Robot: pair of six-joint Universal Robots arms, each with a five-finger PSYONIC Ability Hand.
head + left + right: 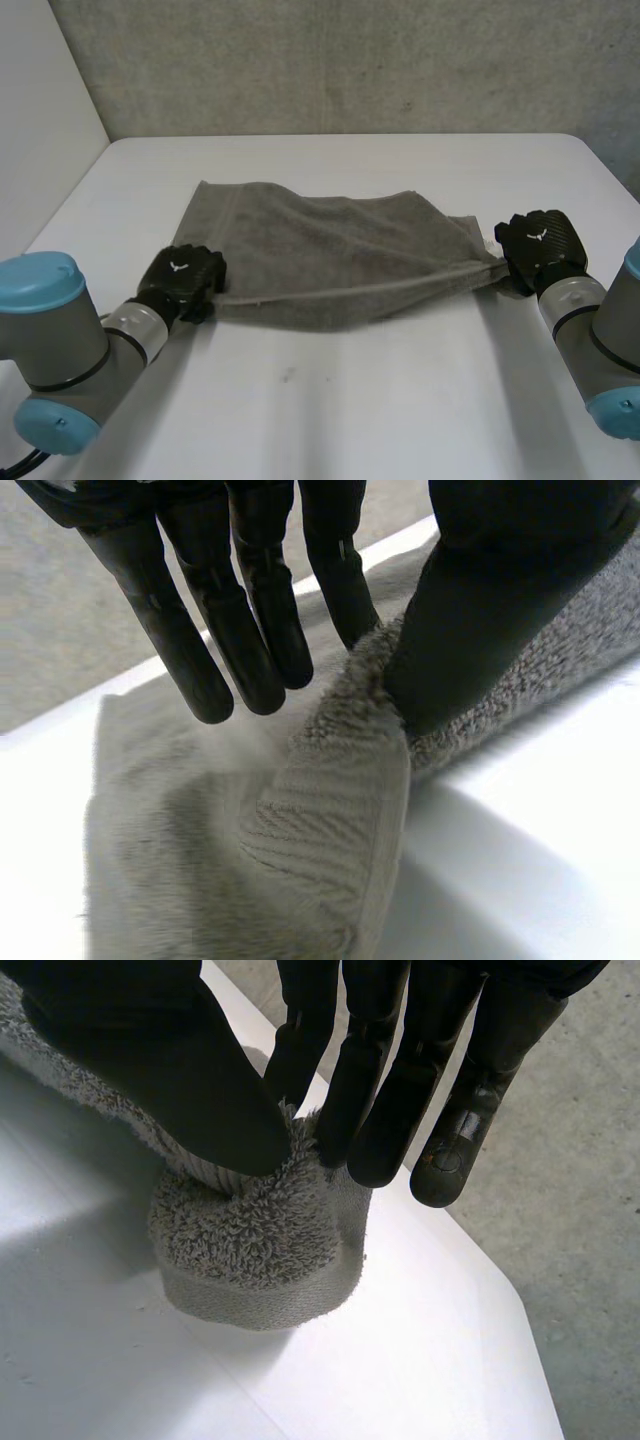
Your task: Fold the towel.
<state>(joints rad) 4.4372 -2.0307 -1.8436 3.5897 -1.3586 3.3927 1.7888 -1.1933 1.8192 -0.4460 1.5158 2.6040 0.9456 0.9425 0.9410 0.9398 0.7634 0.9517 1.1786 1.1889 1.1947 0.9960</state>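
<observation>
One grey towel (320,255), two black hands, one white table (350,400). The towel is spread across the middle of the table, far part lying flat, near edge stretched between the hands. The left hand (185,275) is on the near left corner, the right hand (535,245) on the near right corner.

The head view gives backs of hands only. The left wrist view shows the left hand (250,630) pinching the towel (330,820) edge between thumb and a finger, the other fingers straight. It also shows a flat ribbed woven band along the hem.

The right wrist view shows the right hand (150,1060) with its thumb pressing a bunched towel (250,1250) corner against the fingers. Looped terry pile is plain here. The table (400,1360) corner and speckled concrete wall (580,1210) are beyond.

A rough grey wall (350,60) stands behind the table.
</observation>
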